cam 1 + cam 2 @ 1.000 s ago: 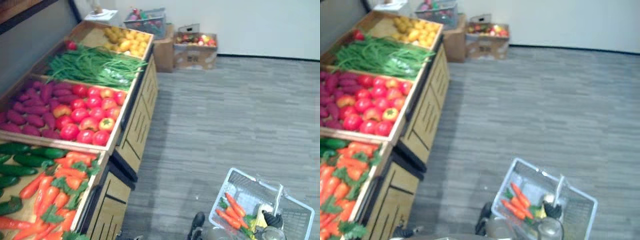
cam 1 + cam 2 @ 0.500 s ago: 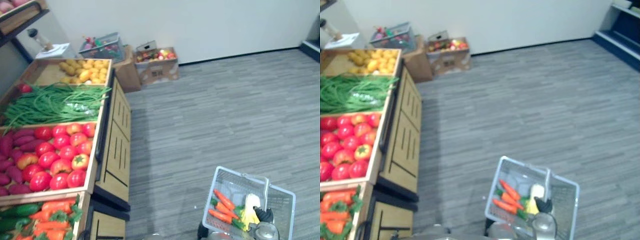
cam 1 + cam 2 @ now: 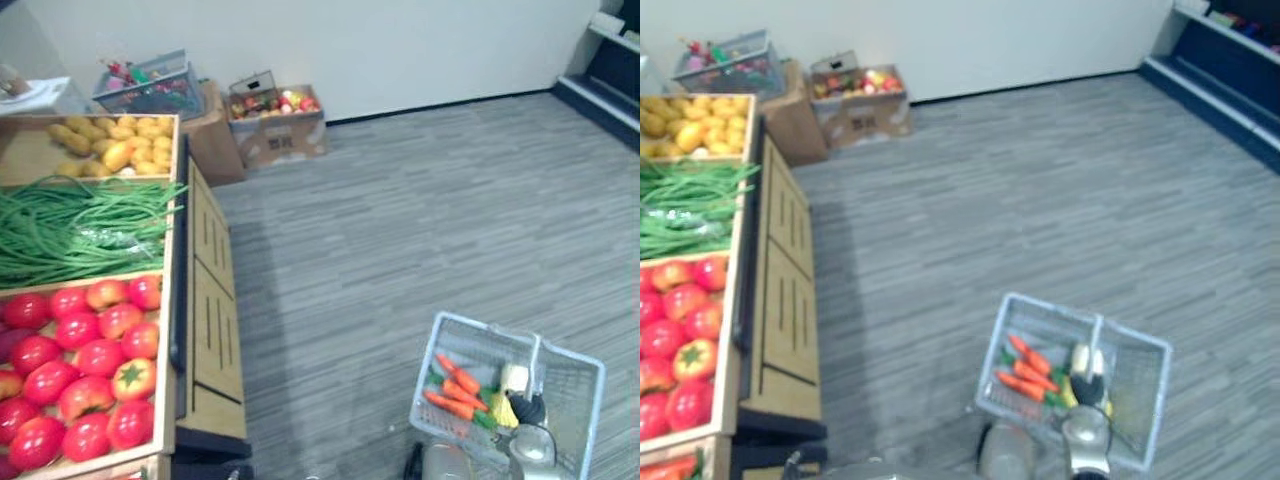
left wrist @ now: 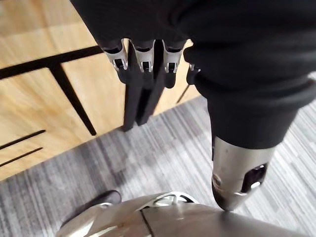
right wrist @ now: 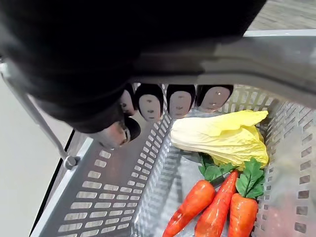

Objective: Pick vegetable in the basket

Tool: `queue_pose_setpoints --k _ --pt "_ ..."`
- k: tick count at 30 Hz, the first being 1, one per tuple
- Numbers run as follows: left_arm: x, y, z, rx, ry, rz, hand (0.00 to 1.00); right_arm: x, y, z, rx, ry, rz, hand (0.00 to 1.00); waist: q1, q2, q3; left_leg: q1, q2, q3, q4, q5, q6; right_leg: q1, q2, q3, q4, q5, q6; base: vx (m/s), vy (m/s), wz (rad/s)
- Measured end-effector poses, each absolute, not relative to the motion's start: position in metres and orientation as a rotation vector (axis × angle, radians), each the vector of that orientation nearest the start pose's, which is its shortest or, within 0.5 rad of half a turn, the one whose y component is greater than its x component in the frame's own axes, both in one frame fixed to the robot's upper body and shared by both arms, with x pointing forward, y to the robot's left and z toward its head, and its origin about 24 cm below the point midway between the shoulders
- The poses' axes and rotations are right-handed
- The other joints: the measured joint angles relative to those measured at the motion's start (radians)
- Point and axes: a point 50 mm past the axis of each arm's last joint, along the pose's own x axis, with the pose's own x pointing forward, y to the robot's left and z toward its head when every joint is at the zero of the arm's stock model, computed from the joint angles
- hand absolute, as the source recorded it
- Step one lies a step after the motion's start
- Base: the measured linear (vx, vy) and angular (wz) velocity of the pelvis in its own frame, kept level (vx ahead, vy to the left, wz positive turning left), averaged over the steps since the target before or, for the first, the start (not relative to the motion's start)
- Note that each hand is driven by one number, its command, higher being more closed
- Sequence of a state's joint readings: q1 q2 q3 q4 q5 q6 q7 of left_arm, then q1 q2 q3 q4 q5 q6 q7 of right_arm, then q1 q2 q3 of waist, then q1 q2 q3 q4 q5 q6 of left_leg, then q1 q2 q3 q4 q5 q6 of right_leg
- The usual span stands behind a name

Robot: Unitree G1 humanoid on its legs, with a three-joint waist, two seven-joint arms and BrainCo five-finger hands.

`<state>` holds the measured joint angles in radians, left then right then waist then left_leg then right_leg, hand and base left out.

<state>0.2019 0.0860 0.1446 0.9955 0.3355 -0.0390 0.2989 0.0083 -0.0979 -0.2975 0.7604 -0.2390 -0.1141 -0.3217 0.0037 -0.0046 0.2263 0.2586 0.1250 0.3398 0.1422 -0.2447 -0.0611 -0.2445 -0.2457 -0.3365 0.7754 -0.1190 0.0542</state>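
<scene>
A grey plastic basket [image 3: 480,329] hangs low at my right side over the floor. My right hand [image 3: 528,409] is shut on its handle [image 5: 276,59], with the fingertips [image 5: 180,101] curled under the bar. Inside lie three carrots [image 5: 215,210] with green tops and a pale yellow cabbage [image 5: 222,138]; the carrots [image 3: 455,386] lie on the side nearer the stand. My left hand [image 4: 148,94] hangs with straight fingers beside the wooden stand and holds nothing.
The wooden produce stand [image 3: 210,310] runs along the left, with crates of tomatoes [image 3: 90,370], green beans [image 3: 80,230] and yellow potatoes [image 3: 110,145]. A cardboard box [image 3: 275,125] and a wire basket [image 3: 150,85] sit by the back wall. Dark shelving [image 3: 610,70] stands far right.
The camera has swung to the right: the stand slid left, and the carrot and cucumber crate left the picture. The basket stays in my right hand.
</scene>
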Motion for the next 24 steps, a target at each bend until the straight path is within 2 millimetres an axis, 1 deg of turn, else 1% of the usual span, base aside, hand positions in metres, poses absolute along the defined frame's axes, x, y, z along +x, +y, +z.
queue_pose_setpoints --k 1,2,3,4,5,6,7,8,9,10,11,12,13,14,16,18,19,20,21,22,23,24 --pt "0.063 0.219 -0.157 0.462 1.106 0.283 0.0 0.176 -0.251 -0.095 -0.33 0.619 -0.527 1.0 -0.001 0.0 0.0 0.009 0.013 -0.008 0.002 0.0 -0.001 0.001 -0.001 -0.01 -0.063 -0.051 0.0 0.27 -0.094 0.33" --pt "0.065 0.22 -0.157 0.462 1.101 0.282 0.0 0.175 -0.251 -0.095 -0.333 0.619 -0.525 1.0 -0.003 0.0 0.0 0.017 0.022 -0.026 0.007 -0.001 -0.003 0.003 -0.001 -0.003 -0.169 -0.048 -0.001 0.33 -0.13 0.29" --pt "0.065 0.22 -0.157 0.461 1.099 0.282 0.0 0.175 -0.25 -0.095 -0.335 0.621 -0.523 1.0 -0.003 0.0 0.0 0.02 0.026 -0.026 0.012 -0.002 -0.009 0.005 0.001 0.009 -0.237 -0.037 0.003 0.33 -0.194 0.2" --pt "0.065 0.22 -0.157 0.456 1.101 0.283 0.0 0.172 -0.25 -0.096 -0.351 0.627 -0.516 1.0 -0.003 -0.009 -0.006 0.023 0.03 -0.026 0.04 -0.014 -0.036 0.011 0.005 0.058 -0.386 0.05 -0.023 0.37 -0.272 0.14" --pt "0.063 0.222 -0.157 0.449 1.112 0.294 0.0 0.17 -0.251 -0.097 -0.357 0.635 -0.517 1.0 -0.006 -0.014 -0.012 0.032 0.035 -0.028 0.073 -0.042 -0.083 0.023 0.01 0.134 -0.44 0.134 0.007 0.38 -0.289 0.04" --pt "0.064 0.217 -0.158 0.432 1.115 0.29 0.0 0.171 -0.255 -0.096 -0.36 0.635 -0.529 1.0 -0.001 0.019 -0.013 0.031 0.054 -0.027 0.09 -0.048 -0.093 0.026 0.036 0.143 -0.431 0.124 0.012 0.37 -0.243 -0.1" --pt "0.066 0.21 -0.159 0.406 1.108 0.284 0.0 0.176 -0.258 -0.092 -0.365 0.622 -0.534 1.0 0.0 0.031 -0.009 -0.008 0.087 -0.03 0.165 -0.04 -0.114 0.021 0.052 0.17 -0.428 0.121 0.017 0.3 -0.194 -0.23" --pt "0.066 0.209 -0.159 0.394 1.107 0.289 0.0 0.176 -0.256 -0.093 -0.366 0.627 -0.525 1.0 0.0 0.038 -0.012 -0.014 0.085 -0.027 0.141 -0.047 -0.118 0.034 0.051 0.178 -0.442 0.116 0.024 0.28 -0.203 -0.09" --pt "0.069 0.206 -0.159 0.376 1.099 0.297 0.0 0.174 -0.258 -0.095 -0.37 0.638 -0.528 1.0 -0.006 0.049 -0.018 -0.001 0.085 -0.021 -0.002 -0.019 -0.117 0.057 0.056 0.167 -0.463 0.114 0.027 0.17 -0.166 0.01" --pt "0.069 0.202 -0.159 0.362 1.094 0.302 0.0 0.174 -0.26 -0.094 -0.376 0.64 -0.527 1.0 -0.008 0.061 -0.022 -0.005 0.095 -0.018 -0.056 0.078 -0.115 0.061 0.075 0.167 -0.465 0.108 0.036 0.12 -0.124 -0.15" --pt "0.069 0.203 -0.159 0.357 1.093 0.311 0.0 0.176 -0.256 -0.096 -0.37 0.645 -0.51 1.0 0.003 0.067 -0.029 0.003 0.098 -0.01 -0.03 0.078 -0.118 0.068 0.081 0.179 -0.477 0.098 0.048 0.1 -0.104 -0.32" --pt "0.067 0.205 -0.159 0.351 1.1 0.325 0.0 0.176 -0.251 -0.097 -0.368 0.648 -0.482 1.0 0.0 0.054 -0.032 -0.02 0.11 -0.011 0.026 0.078 -0.118 0.09 0.085 0.181 -0.512 0.096 0.048 0.07 -0.11 -0.32" --pt "0.067 0.206 -0.159 0.346 1.102 0.336 0.0 0.176 -0.249 -0.098 -0.37 0.648 -0.472 1.0 -0.002 0.048 -0.032 -0.036 0.114 -0.016 0.066 0.079 -0.117 0.105 0.085 0.181 -0.535 0.096 0.048 0.08 -0.13 -0.12" --pt "0.065 0.208 -0.159 0.341 1.106 0.355 0.0 0.17 -0.249 -0.101 -0.373 0.67 -0.469 1.0 -0.002 0.041 -0.033 -0.077 0.128 -0.024 0.158 0.092 -0.111 0.149 0.088 0.177 -0.604 0.1 0.052 0.06 -0.11 -0.01" --pt "0.064 0.209 -0.159 0.344 1.108 0.36 0.0 0.161 -0.25 -0.106 -0.376 0.701 -0.471 1.0 -0.003 0.035 -0.036 -0.102 0.14 -0.024 0.225 0.128 -0.091 0.2 0.093 0.17 -0.672 0.125 0.052 0.08 -0.104 0.03" --pt "0.062 0.209 -0.159 0.344 1.112 0.368 0.0 0.153 -0.252 -0.11 -0.379 0.724 -0.476 1.0 -0.003 0.035 -0.038 -0.114 0.155 0.001 0.284 0.194 -0.076 0.254 0.092 0.158 -0.729 0.136 0.046 0.12 -0.086 -0.01" --pt "0.061 0.209 -0.159 0.343 1.114 0.369 0.0 0.151 -0.252 -0.11 -0.38 0.728 -0.477 1.0 -0.003 0.032 -0.039 -0.115 0.16 0.017 0.289 0.21 -0.079 0.259 0.092 0.156 -0.735 0.139 0.042 0.14 -0.035 0.01" --pt "0.061 0.21 -0.159 0.342 1.115 0.373 0.0 0.149 -0.253 -0.111 -0.38 0.733 -0.481 1.0 -0.006 0.034 -0.041 -0.12 0.159 0.036 0.31 0.244 -0.09 0.276 0.088 0.154 -0.751 0.142 0.037 0.13 -0.035 0.06" --pt "0.061 0.21 -0.159 0.337 1.117 0.379 0.0 0.147 -0.255 -0.111 -0.381 0.737 -0.485 1.0 -0.006 0.033 -0.042 -0.132 0.157 0.032 0.317 0.238 -0.091 0.285 0.079 0.153 -0.761 0.144 0.034 0.15 -0.022 0.09" --pt "0.06 0.209 -0.16 0.323 1.119 0.389 0.0 0.148 -0.259 -0.11 -0.388 0.736 -0.491 1.0 -0.005 0.033 -0.042 -0.133 0.136 0.027 0.268 0.172 -0.097 0.286 0.065 0.154 -0.766 0.145 0.032 0.11 0.018 0.05" --pt "0.06 0.209 -0.16 0.32 1.12 0.393 0.0 0.148 -0.262 -0.109 -0.393 0.738 -0.498 1.0 -0.006 0.033 -0.042 -0.134 0.111 0.025 0.206 0.131 -0.098 0.286 0.055 0.154 -0.768 0.146 0.032 0.1 0.045 0.03" --pt "0.059 0.209 -0.16 0.318 1.122 0.395 0.0 0.147 -0.263 -0.109 -0.393 0.74 -0.502 1.0 -0.005 0.033 -0.042 -0.132 0.093 0.018 0.154 0.12 -0.099 0.287 0.05 0.153 -0.768 0.146 0.033 0.07 0.094 0.05"
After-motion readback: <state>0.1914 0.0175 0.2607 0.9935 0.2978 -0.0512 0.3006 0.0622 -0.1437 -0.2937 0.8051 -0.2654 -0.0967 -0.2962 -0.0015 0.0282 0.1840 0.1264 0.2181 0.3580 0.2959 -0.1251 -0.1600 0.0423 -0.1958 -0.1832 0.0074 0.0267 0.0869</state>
